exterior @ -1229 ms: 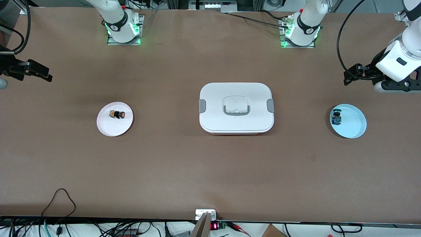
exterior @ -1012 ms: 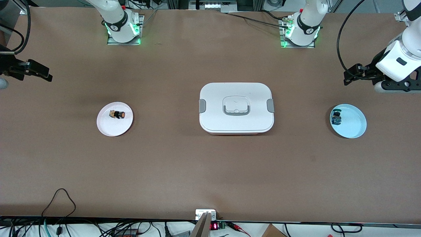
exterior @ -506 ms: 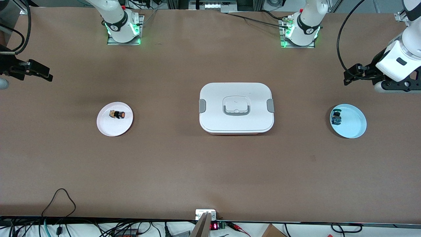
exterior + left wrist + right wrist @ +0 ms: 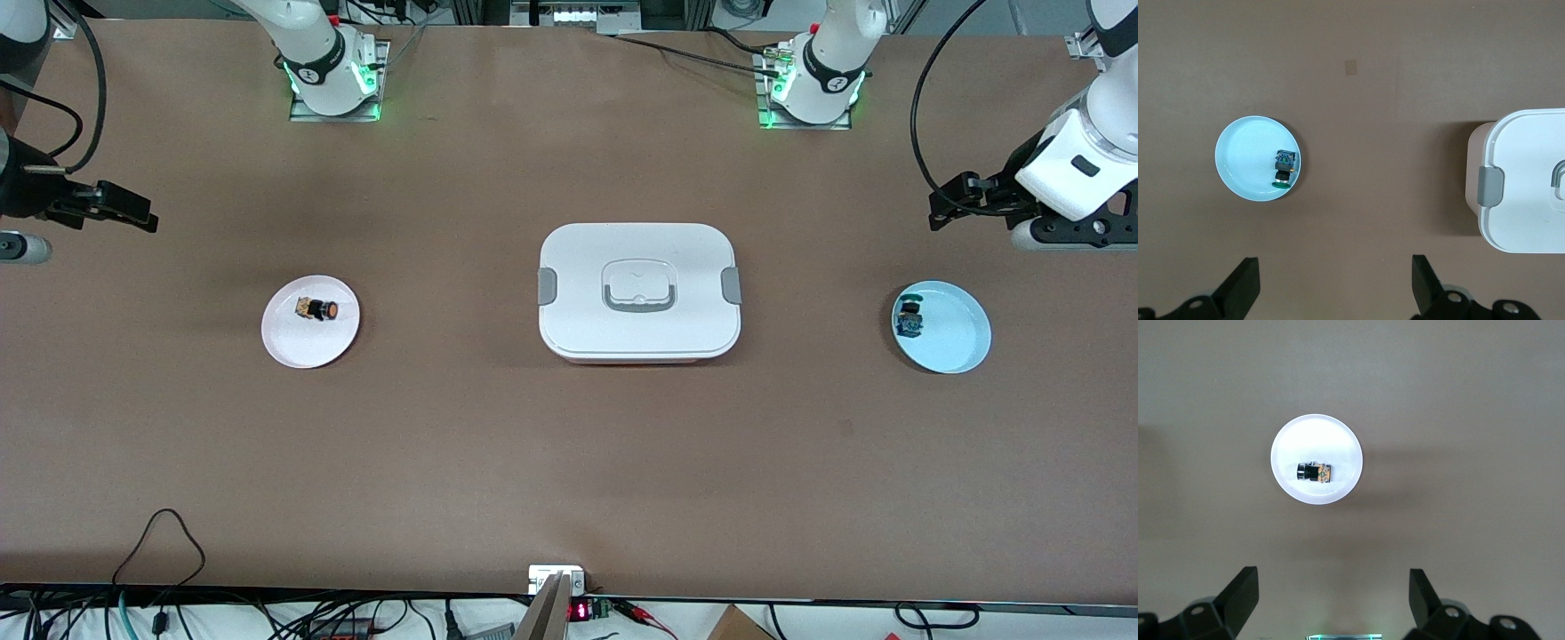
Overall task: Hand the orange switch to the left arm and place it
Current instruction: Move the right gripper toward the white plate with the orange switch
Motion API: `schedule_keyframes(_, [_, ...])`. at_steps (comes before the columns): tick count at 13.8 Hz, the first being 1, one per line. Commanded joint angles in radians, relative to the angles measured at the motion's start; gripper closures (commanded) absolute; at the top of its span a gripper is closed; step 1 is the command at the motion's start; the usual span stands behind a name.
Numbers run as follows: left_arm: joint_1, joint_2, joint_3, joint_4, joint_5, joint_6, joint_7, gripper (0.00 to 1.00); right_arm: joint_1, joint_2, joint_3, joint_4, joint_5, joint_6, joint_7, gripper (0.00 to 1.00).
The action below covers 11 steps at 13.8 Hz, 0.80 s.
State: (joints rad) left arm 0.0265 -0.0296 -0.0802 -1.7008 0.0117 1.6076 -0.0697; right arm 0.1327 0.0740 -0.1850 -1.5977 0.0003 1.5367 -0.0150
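Observation:
The orange switch point(image 4: 317, 309) lies on its side on a small pink plate point(image 4: 302, 348) toward the right arm's end of the table; the right wrist view shows it point(image 4: 1313, 472) on that plate point(image 4: 1317, 433). My right gripper point(image 4: 142, 216) is open and empty, up over bare table at that end, apart from the plate; its own view shows it point(image 4: 1333, 600) wide open. The white box point(image 4: 638, 258) stands shut mid-table. My left gripper point(image 4: 941, 209) is open and empty, waiting over the table at the left arm's end, and shows open in its own view point(image 4: 1336, 287).
A blue plate point(image 4: 958, 342) at the left arm's end holds a blue switch with a green cap point(image 4: 909, 317); the left wrist view shows that plate point(image 4: 1245, 153), the switch point(image 4: 1283, 168) and the box's latched end point(image 4: 1525, 180). Cables hang at the table's near edge.
My right gripper has shifted a little toward the pink plate. The left arm, the switch, the plates and the box have not moved.

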Motion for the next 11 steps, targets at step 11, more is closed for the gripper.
schedule_keyframes(11, [0.006,0.011,-0.007,0.027,-0.010,-0.021,-0.004,0.00,0.002,0.112,-0.001,0.004,0.015,0.075,0.012,0.00])
